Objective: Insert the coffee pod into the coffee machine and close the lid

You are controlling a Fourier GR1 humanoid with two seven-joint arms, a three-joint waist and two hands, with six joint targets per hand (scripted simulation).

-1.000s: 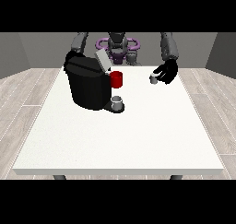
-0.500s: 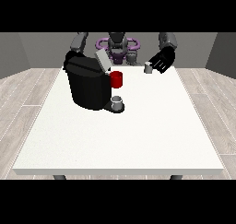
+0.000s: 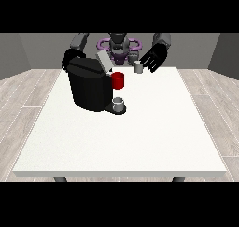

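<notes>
The black coffee machine (image 3: 88, 88) stands left of the table's middle, its grey lid (image 3: 103, 60) tilted up and open. A red part (image 3: 118, 80) sticks out at its front, above a small grey cup (image 3: 119, 102) on the drip tray. The small grey coffee pod (image 3: 138, 67) hangs above the table's far edge, right of the lid. It is pinched at the fingertips of the hand at the view's right (image 3: 155, 57). The hand at the view's left (image 3: 70, 57) sits behind the machine's top left corner and is partly hidden by it.
The white table (image 3: 140, 137) stretches wide toward the camera in front of the machine. The robot's torso (image 3: 119, 46) is behind the far edge, close to the lid and the pod.
The hand at the view's right has risen from the table and moved leftward toward the machine, carrying the pod with it. The machine and cup have stayed put; the other hand has shifted slightly.
</notes>
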